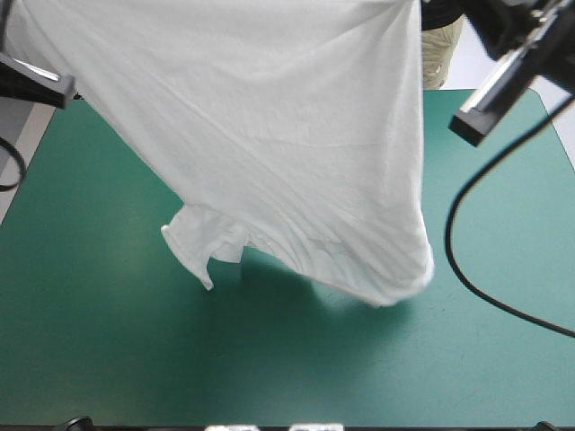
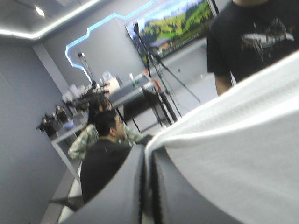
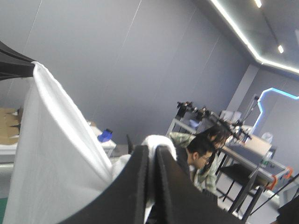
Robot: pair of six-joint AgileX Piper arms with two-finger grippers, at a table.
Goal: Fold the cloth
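As the left gripper (image 2: 148, 153) and right gripper (image 3: 152, 150) each pinched an upper edge between near-closed fingers, the T-shirt (image 1: 269, 135) hung spread over the teal-green cover (image 1: 99, 350), apparently for laying flat.

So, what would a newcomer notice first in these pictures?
The white T-shirt, held high and spread like a sheet over the teal-green table, fills much of the high view. One sleeve dangles at its lower edge. The left claw and the right claw each pinch its upper edge, all but shut.
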